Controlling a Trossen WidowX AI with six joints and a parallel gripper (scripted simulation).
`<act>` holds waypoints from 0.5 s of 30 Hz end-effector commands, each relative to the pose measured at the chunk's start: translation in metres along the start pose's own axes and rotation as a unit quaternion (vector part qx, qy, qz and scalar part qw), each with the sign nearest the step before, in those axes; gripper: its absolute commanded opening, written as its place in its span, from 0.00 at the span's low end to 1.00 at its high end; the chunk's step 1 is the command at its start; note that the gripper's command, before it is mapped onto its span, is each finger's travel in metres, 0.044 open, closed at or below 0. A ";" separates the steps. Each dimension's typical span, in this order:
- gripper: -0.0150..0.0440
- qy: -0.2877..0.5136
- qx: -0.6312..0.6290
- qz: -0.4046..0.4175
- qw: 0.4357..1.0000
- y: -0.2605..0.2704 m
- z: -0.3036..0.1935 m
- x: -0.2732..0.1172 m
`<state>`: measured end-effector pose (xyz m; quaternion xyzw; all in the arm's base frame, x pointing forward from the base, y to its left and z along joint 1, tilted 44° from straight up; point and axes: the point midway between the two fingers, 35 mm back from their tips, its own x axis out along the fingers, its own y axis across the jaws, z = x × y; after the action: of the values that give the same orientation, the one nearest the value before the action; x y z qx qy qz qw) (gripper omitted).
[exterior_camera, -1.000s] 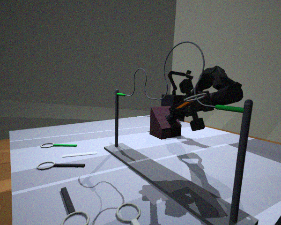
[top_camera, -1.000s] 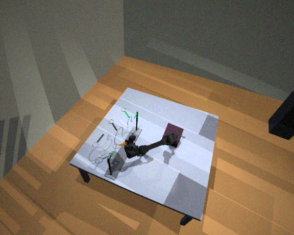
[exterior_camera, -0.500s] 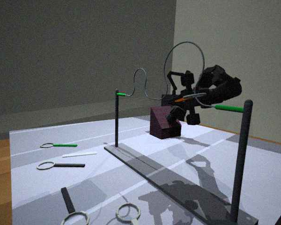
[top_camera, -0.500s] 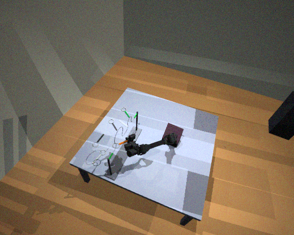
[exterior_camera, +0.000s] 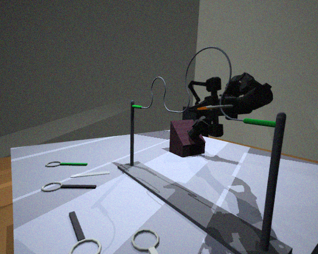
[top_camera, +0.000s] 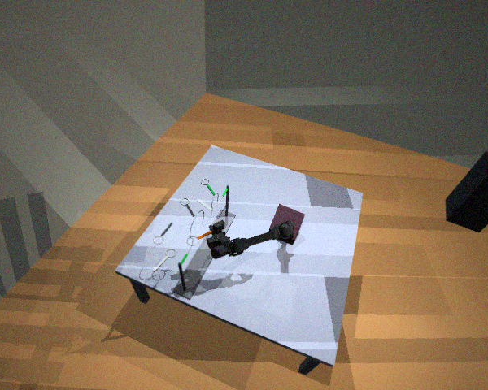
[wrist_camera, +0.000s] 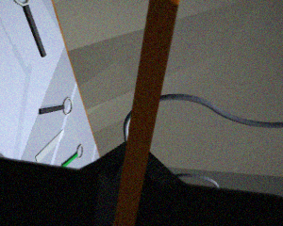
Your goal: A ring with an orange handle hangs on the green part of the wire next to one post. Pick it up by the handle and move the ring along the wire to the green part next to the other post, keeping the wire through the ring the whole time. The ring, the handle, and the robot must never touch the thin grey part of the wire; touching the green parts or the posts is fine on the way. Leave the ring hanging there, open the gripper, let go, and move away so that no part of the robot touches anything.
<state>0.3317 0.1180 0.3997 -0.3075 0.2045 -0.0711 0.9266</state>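
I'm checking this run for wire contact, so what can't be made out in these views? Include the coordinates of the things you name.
- Exterior: any gap between ring (top_camera: pixel 188 244) (exterior_camera: pixel 222 106) and wire; the ring is seen nearly edge-on.
- Top: the same gap; too small and grainy.
- Wrist: part of the wire (top_camera: pixel 190 224) (exterior_camera: pixel 211 47) (wrist_camera: pixel 193 99); the orange handle (top_camera: pixel 204 234) (exterior_camera: pixel 202 108) (wrist_camera: pixel 148 94) covers it.

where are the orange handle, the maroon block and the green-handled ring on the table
orange handle (top_camera: pixel 204 234) (exterior_camera: pixel 202 108) (wrist_camera: pixel 146 94): all three views, on its shaft
maroon block (top_camera: pixel 280 213) (exterior_camera: pixel 176 139): top and exterior, on its body
green-handled ring (top_camera: pixel 211 189) (exterior_camera: pixel 73 164) (wrist_camera: pixel 73 159): all three views, on its handle
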 end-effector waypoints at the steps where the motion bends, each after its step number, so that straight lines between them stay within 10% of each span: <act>1: 0.00 -0.003 -0.006 -0.011 1.000 -0.010 0.001 -0.002; 15: 0.00 -0.002 -0.037 -0.026 0.999 -0.021 0.002 -0.003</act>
<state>0.3312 0.1079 0.4074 -0.3437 0.2022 -0.0798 0.9136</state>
